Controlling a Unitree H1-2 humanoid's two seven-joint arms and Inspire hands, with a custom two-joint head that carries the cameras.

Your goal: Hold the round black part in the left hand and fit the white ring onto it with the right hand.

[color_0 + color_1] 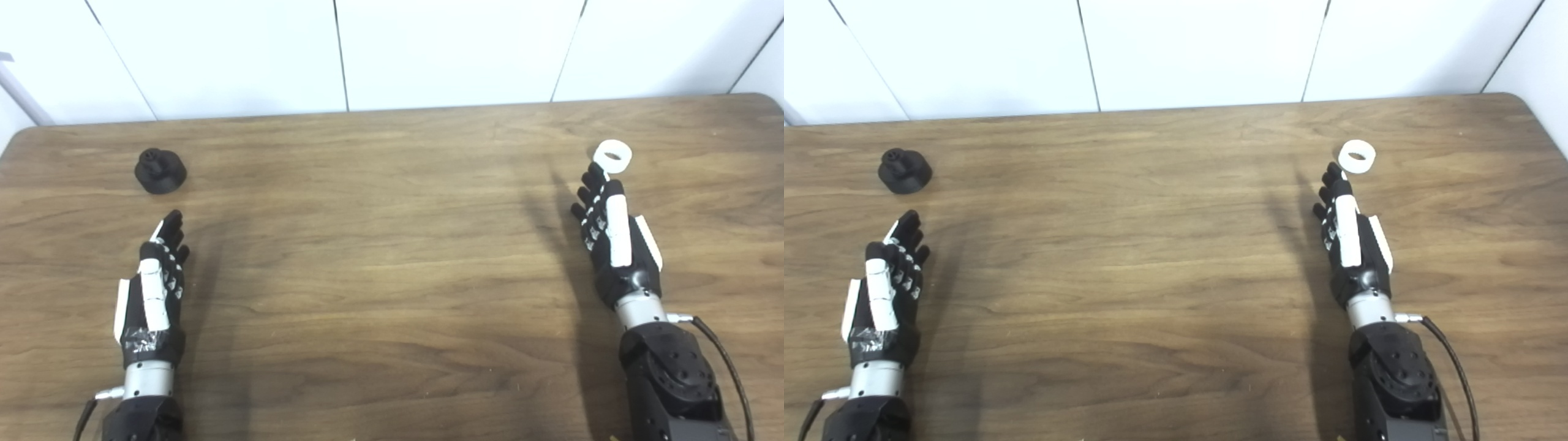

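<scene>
The round black part stands on the wooden table at the far left, with a small knob on top. My left hand is open and empty, fingers stretched out, a short way in front of the part and apart from it. The white ring lies flat on the table at the far right. My right hand is open, fingers stretched out, with its fingertips just short of the ring. It holds nothing.
White wall panels stand behind the table's back edge. The table's rounded back right corner is well away from the ring. A black cable runs from my right wrist.
</scene>
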